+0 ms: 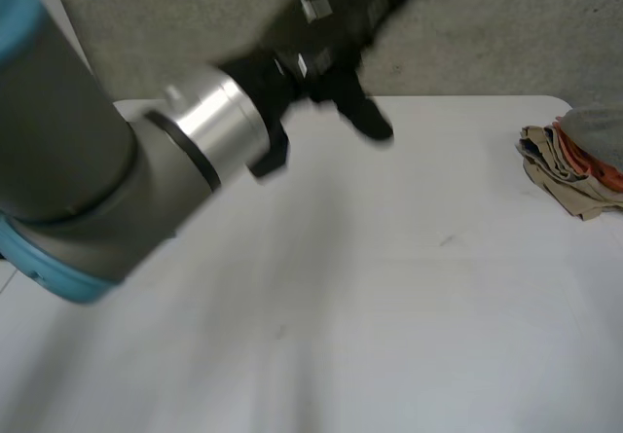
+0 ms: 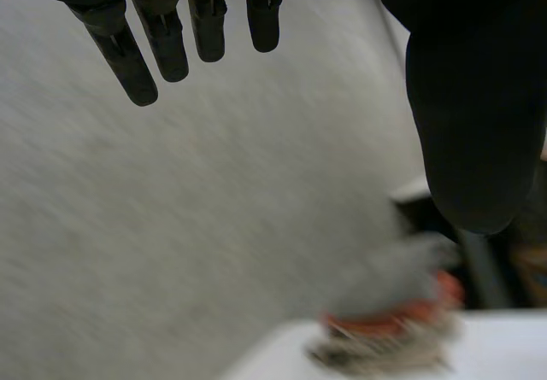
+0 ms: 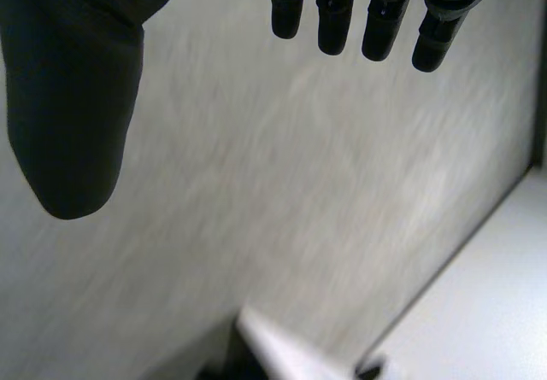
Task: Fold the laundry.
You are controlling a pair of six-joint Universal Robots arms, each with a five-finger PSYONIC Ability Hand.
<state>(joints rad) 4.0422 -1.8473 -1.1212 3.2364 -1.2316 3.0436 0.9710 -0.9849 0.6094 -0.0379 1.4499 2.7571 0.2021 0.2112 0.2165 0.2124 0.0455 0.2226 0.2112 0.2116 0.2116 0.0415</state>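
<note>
The pile of laundry point(image 1: 572, 165) sits at the far right of the white table point(image 1: 409, 287), close to the right edge. It is a loose heap of 3 colours: tan cloth at the bottom, orange cloth in the middle and grey cloth on top. No hand touches it.

The left arm point(image 1: 88, 161), grey with a light-blue cap and a silver ring at the wrist, reaches in from the near left toward the far side of the table. The left hand point(image 1: 326, 49) is raised over the far edge, in front of the grey wall point(image 1: 506, 34) and well apart from the pile, which lies to its right. In the left wrist view its fingers are straight and side by side, the thumb stands wide away from them, and nothing is between them: the hand is spread and holds nothing. Beyond its fingertips that view shows the wall and, lower down, the pile on a corner of the table, with grey above orange above tan.

The right hand point(image 3: 73, 107) shows in the right wrist view. Its fingers are straight and close together, its thumb is set well apart from them, and it holds nothing. Past the fingertips is the grey wall, with a strip of white surface beside it.
</note>
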